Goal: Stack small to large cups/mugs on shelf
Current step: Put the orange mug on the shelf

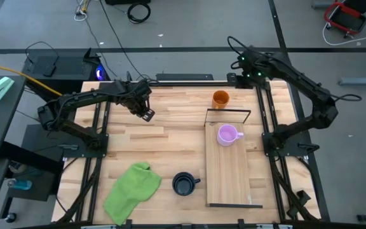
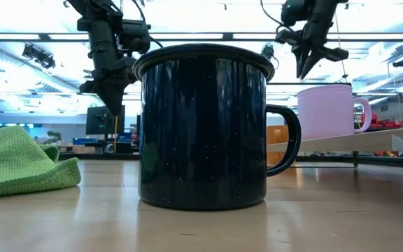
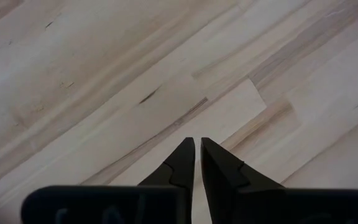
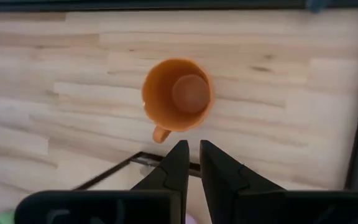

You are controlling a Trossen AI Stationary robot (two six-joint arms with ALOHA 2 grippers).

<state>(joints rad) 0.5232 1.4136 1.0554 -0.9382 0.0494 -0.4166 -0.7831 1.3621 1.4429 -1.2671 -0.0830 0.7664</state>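
Observation:
The light purple mug (image 1: 227, 135) stands upright on the shelf (image 1: 229, 175), near its far end, and shows in the low view (image 2: 331, 112). The orange mug (image 1: 220, 98) stands on the table just beyond the shelf's far wire frame; the right wrist view looks down into it (image 4: 178, 94). The black mug (image 1: 184, 183) stands on the table left of the shelf, close in the low view (image 2: 203, 126). My right gripper (image 4: 193, 152) (image 2: 306, 59) moves slightly open, high above the orange mug. My left gripper (image 1: 147, 114) hovers shut over bare tabletop at far left (image 3: 197, 149).
A crumpled green cloth (image 1: 132, 191) lies on the table near the near-left corner, left of the black mug. The shelf's black wire frames (image 1: 229, 111) stand at its far and near ends. Bare planks stretch between the left gripper and the shelf.

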